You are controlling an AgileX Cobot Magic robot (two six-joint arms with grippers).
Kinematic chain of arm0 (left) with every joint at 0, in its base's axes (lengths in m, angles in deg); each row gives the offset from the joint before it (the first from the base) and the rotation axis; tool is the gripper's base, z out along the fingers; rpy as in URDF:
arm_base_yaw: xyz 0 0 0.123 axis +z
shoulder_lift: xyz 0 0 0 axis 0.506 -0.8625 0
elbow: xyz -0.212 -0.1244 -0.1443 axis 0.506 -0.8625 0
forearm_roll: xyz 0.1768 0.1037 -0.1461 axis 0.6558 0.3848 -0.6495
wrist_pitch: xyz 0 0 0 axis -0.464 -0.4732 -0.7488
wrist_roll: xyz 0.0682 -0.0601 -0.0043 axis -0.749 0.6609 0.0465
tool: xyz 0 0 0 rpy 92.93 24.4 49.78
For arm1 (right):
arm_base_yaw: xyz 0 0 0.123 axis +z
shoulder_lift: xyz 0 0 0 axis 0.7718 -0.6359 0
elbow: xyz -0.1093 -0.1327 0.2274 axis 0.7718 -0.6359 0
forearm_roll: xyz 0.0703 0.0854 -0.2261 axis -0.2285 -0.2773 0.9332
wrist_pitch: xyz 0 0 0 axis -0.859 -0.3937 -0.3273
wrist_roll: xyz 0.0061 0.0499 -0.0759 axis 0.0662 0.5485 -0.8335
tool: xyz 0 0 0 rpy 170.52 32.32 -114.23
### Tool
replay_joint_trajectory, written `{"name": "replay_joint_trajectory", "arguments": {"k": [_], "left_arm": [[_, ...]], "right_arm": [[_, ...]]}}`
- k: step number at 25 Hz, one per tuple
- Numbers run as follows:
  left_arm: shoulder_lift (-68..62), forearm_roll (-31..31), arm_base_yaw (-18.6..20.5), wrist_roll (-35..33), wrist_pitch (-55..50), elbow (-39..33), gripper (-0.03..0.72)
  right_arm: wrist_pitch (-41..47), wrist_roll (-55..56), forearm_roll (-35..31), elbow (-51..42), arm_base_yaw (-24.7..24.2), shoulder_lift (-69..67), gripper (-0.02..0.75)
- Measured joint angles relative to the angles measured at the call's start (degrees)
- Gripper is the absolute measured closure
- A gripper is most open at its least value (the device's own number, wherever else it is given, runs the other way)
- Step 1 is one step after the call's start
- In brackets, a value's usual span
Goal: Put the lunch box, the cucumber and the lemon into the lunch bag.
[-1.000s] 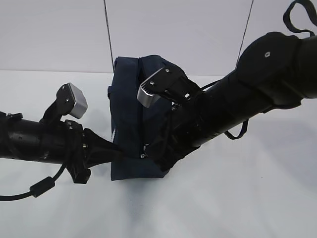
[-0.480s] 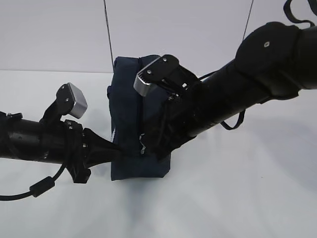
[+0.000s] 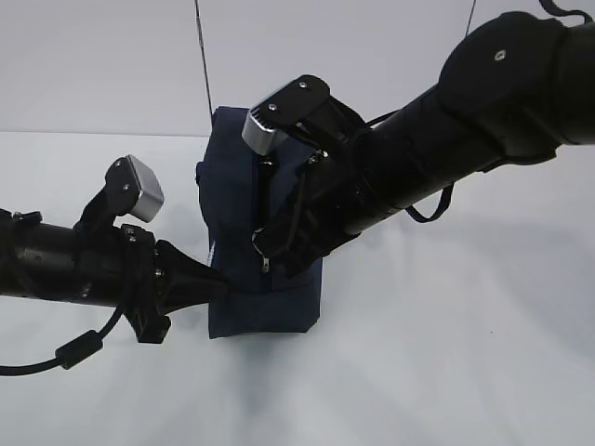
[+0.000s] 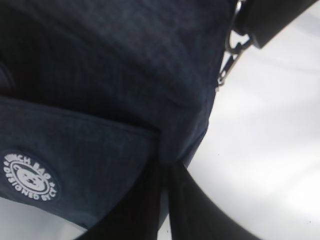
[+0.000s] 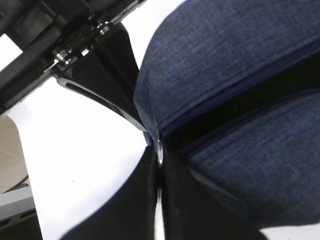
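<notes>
The dark navy lunch bag [image 3: 232, 209] stands upright on the white table. My left gripper [image 3: 221, 288] is shut on the fabric of its lower front corner, as the left wrist view [image 4: 165, 170] shows. My right gripper [image 3: 270, 263] is shut on the metal ring pull [image 5: 159, 150] of the zipper, low on the bag's front edge. The ring pull also shows in the left wrist view [image 4: 229, 52]. In the right wrist view the zipper [image 5: 235, 107] gapes in a narrow dark slit in the bag [image 5: 235, 55]. The lunch box, the cucumber and the lemon are out of view.
The white table [image 3: 446, 372] runs to a pale wall behind. The right arm [image 3: 446, 149] crosses in front of the bag's upper right and hides a loop handle. Two thin dark cables hang at the back.
My right gripper has moved up and to the left along the bag's front edge with the ring pull. The bag's top has shifted slightly left. The left arm has not moved.
</notes>
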Motion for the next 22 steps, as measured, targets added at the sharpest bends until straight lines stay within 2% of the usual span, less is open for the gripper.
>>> {"name": "replay_joint_trajectory", "arguments": {"k": [22], "left_arm": [[0.0, -0.11, -0.41, 0.0, 0.22, 0.0, 0.685]], "right_arm": [[-1.67, 0.09, 0.5, 3.07, 0.0, 3.26, 0.733]]}}
